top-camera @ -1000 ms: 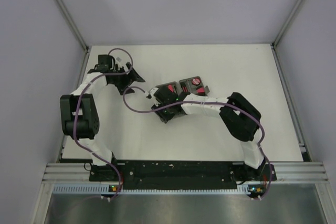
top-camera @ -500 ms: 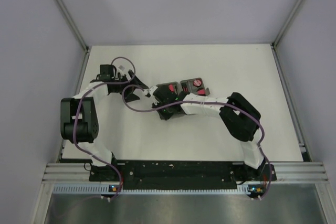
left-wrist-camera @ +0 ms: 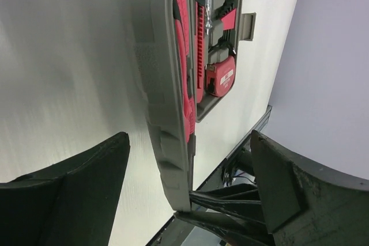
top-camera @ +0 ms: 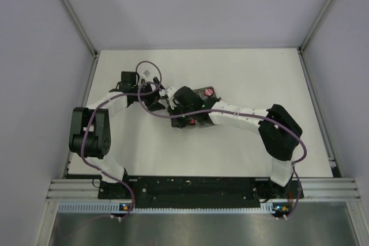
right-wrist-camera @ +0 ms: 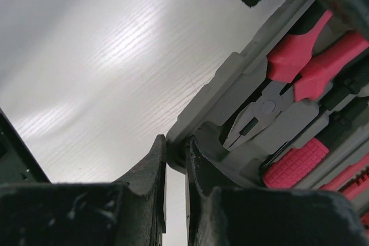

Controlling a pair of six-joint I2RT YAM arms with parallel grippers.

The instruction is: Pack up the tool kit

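The grey plastic clamshell case [left-wrist-camera: 154,56] with rounded corners sits near the middle of the white table [top-camera: 259,73], slightly left of centre, and both arms reach in over it. The right gripper [right-wrist-camera: 176,155] is clenched on the case's rim. Its two black fingers [right-wrist-camera: 141,171] stand almost together, with only the thin grey wall of one corner pinched between them. Just beyond that corner, in the right wrist view, the red-handled steel pliers [right-wrist-camera: 262,108] lie in their moulded slot, with other red and black ribbed handles beside them. The left gripper [left-wrist-camera: 189,142] is spread wide and grasps nothing. Its black fingers [left-wrist-camera: 75,188] stand well apart on either side of the case's near end, and neither touches it as far as that view shows. From the left wrist the case is seen edge-on, one half tilted up towards the other but the two still wide open. In the lower half a small red tape measure [left-wrist-camera: 221,77] sits in its pocket, a slim clear-handled screwdriver [left-wrist-camera: 206,4] lies farther along the same half, and long red handles rest against the raised half. A grey latch tab [left-wrist-camera: 247,26] sticks out from the far edge.
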